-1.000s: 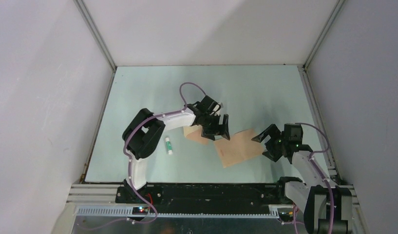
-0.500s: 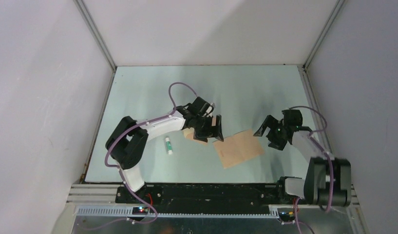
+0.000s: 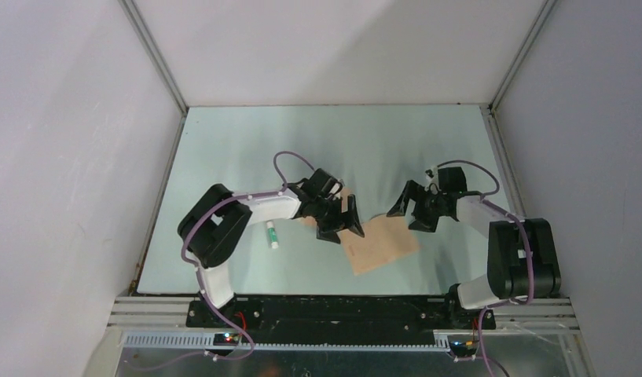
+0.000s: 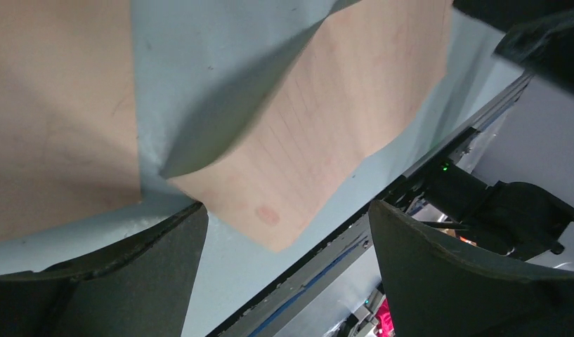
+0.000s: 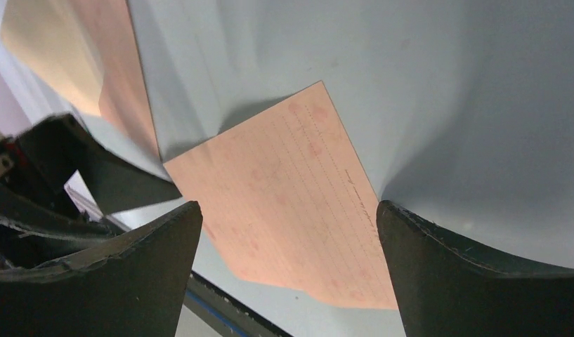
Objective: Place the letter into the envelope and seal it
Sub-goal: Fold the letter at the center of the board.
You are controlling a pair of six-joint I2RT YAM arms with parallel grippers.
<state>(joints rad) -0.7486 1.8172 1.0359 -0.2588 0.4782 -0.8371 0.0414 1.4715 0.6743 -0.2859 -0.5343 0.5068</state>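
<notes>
The letter (image 3: pixel 380 246) is a ruled peach-tan sheet lying with its far edge bowed up on the pale blue table, right of centre. It also fills the middle of the left wrist view (image 4: pixel 326 119) and the right wrist view (image 5: pixel 291 203). The tan envelope (image 3: pixel 305 219) lies just left of it, mostly hidden under my left gripper; more of the envelope shows close up (image 4: pixel 59 105) (image 5: pixel 73 56). My left gripper (image 3: pixel 341 222) (image 4: pixel 287 232) hovers open over the letter's left corner. Over the letter's far right edge my right gripper (image 3: pixel 410 212) (image 5: pixel 289 210) is open too. Neither holds anything.
A small white glue stick (image 3: pixel 271 234) with a green label band lies left of the envelope, beside the left arm. Grey walls enclose the table on three sides. A metal rail (image 3: pixel 325 302) runs along the near edge, close to the letter's near corner.
My left gripper has moved toward the near side, over the gap between envelope and letter. The right gripper has swung left and away from the base, to the letter's far edge.
</notes>
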